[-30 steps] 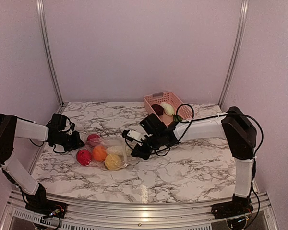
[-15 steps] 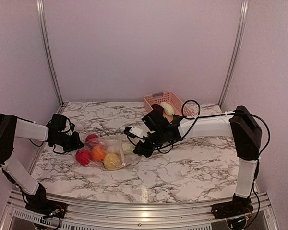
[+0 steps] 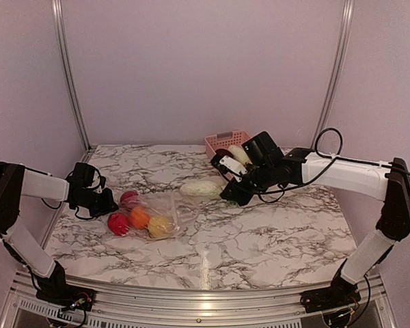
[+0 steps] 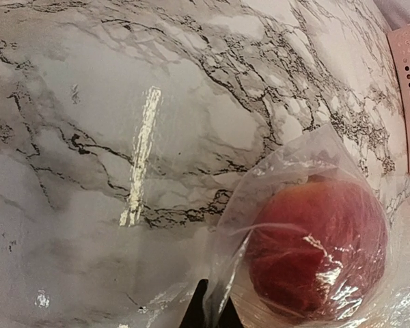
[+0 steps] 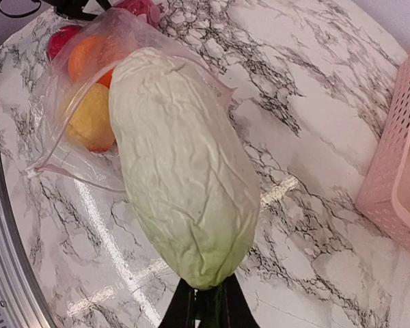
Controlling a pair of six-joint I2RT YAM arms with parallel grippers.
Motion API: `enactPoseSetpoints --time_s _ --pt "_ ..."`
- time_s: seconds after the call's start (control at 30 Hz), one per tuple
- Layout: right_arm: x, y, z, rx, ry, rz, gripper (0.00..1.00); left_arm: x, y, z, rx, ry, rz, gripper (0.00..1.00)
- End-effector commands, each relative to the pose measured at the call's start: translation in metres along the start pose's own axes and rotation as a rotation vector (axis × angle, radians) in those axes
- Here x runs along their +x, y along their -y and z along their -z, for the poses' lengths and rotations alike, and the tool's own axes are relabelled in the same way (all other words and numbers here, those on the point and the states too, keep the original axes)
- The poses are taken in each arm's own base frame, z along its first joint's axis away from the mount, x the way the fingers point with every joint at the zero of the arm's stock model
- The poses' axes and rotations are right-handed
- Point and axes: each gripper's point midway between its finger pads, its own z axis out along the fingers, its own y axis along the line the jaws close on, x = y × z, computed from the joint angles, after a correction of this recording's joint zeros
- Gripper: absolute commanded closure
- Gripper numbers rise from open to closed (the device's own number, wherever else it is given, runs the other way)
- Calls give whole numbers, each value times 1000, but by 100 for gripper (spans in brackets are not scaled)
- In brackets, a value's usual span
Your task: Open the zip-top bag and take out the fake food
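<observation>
Top external view: marbled worktop (image 3: 273,239), plain lilac walls (image 3: 205,68). Zip-top bag (image 3: 165,205) lies left of centre, long axis left-right, mouth facing right, fake food (image 3: 140,217) inside. Left gripper (image 3: 113,203) jaws pinched on bag's left end. Right gripper (image 3: 229,194) jaws clamped on pale cabbage (image 3: 201,188), which points lengthwise toward bag, near pink basket (image 3: 222,139).

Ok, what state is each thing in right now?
zip-top bag: open, lying on table.
cabbage: out of bag, gripped.
fruit: red, orange, yellow, inside bag.
left gripper: shut on zip-top bag.
right gripper: shut on cabbage.
pink basket: upright, holding food.
</observation>
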Motion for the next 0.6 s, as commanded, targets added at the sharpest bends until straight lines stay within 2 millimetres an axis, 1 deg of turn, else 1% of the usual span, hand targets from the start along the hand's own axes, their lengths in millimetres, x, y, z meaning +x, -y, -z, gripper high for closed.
enactPoseSetpoints --time_s 0.0,0.1,0.13,0.2,0.27,0.43,0.57 --pt "9 36 32 95 2 -73 100 3 -9 -4 -33 -25 12 100" --pt "-1 71 50 176 54 -127 100 4 -10 -5 -32 -27 18 100" --pt "-6 87 56 208 74 -151 100 4 -10 -6 -28 -26 20 100" --pt "-14 111 65 259 107 -186 100 4 -9 -6 -26 -26 22 100" --pt "-19 137 71 311 129 -232 100 3 -9 -6 -26 -24 21 100" --pt "-23 204 76 408 177 -351 100 1 -8 -5 -25 -18 21 100" --pt "-23 249 71 478 205 -398 98 1 -10 -5 -33 -14 23 100"
